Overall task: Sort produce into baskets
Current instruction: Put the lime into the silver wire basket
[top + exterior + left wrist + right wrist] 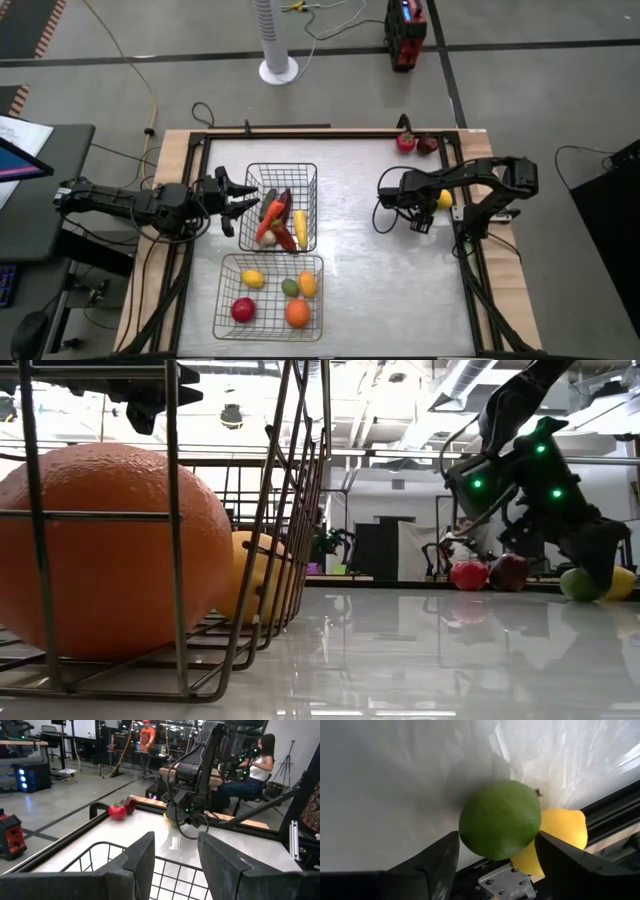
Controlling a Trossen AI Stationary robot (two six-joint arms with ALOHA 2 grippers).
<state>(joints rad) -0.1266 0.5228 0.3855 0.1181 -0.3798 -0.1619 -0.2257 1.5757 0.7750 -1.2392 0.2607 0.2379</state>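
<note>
Two wire baskets stand left of the table's middle. The far basket [282, 166] holds several elongated red, orange, yellow and dark pieces. The near basket [222, 300] holds round ones, among them an orange [100, 550]. My left gripper [243, 200] is open and empty above the far basket's left rim. My right gripper [497, 837] is open at the table's right side. Its fingers stand on either side of a round green fruit [500, 819], which rests on the table against a yellow fruit [562, 835]. My right gripper comes at the green fruit from above, slanting down, with one finger [440, 857] on each side of its widest part [465, 832]. I cannot tell whether the fingers touch it. The fruit sits on the table.
A red tomato [405, 142] and a dark red fruit [427, 145] lie at the far right corner by the table's black frame [330, 132]. Bare tabletop [370, 280] lies between the baskets and my right arm. One person sits and another stands beyond the table in the room.
</note>
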